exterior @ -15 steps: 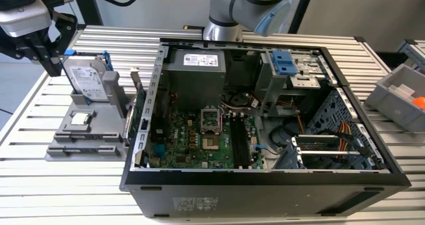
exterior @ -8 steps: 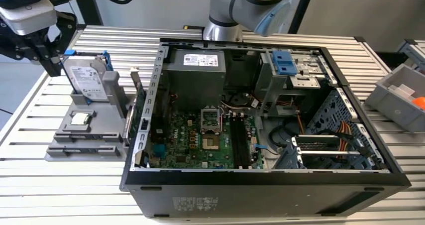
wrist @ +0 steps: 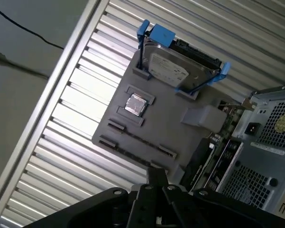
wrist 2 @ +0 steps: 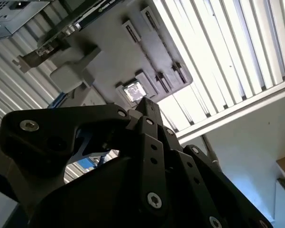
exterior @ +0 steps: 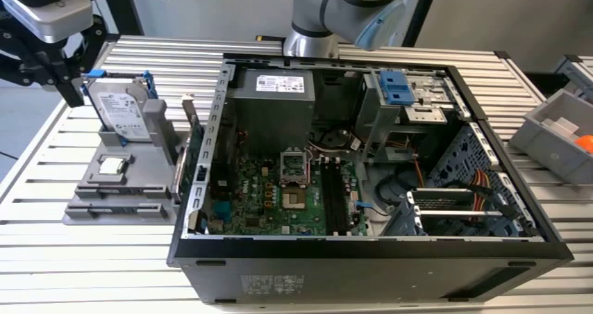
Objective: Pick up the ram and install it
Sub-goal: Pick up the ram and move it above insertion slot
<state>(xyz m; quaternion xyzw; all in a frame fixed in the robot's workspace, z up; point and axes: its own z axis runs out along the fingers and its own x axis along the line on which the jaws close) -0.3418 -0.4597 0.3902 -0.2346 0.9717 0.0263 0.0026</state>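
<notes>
While on edge, ram alongside case.

The arm is showing silver-grey metal with a pale blue joint cap. In the second wrist view the pincer is showing matte black linked bars, studded with round silver screw heads.

Robot lab: slatted aluminium table, open computer case.
</notes>
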